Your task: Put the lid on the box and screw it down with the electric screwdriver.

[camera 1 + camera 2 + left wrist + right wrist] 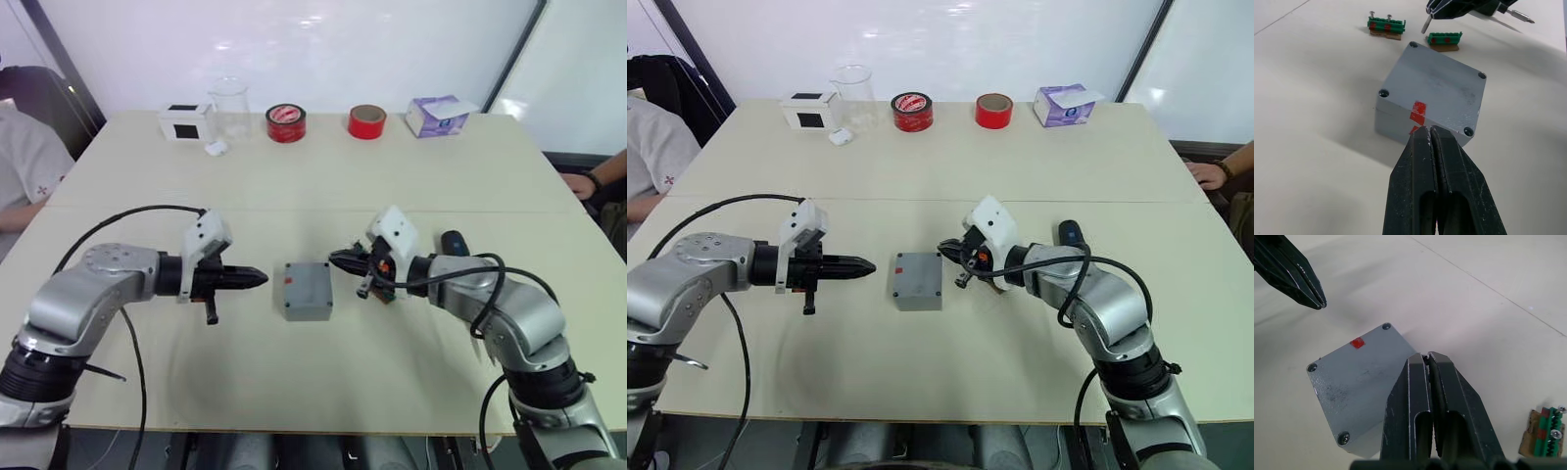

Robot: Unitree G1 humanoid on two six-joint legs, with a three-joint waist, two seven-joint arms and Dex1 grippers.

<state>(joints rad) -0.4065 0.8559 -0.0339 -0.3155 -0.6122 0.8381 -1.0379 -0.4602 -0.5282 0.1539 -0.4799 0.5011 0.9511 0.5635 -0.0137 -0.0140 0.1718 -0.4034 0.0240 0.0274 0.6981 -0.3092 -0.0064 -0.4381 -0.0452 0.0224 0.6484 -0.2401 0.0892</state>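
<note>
The gray box (309, 311) stands mid-table with the lid (307, 282) lying flat on it. A red mark (1420, 106) shows on the lid's top. My left gripper (263, 278) is shut and empty. It points at the box from the left, a short gap away. My right gripper (335, 258) hovers just off the box's right edge, shut on a small screw (1425, 23) that hangs from its tips. The electric screwdriver (453, 241) lies on the table behind my right forearm. Its metal bit (1520, 15) shows in the left wrist view.
Two green screw holders (1386, 24) (1445, 40) lie beyond the box. Along the far edge stand a white box (185, 122), a clear beaker (229, 108), two red tape rolls (286, 122) (366, 121) and a purple tissue box (438, 116). A person (24, 166) sits left; a hand (588, 182) rests right.
</note>
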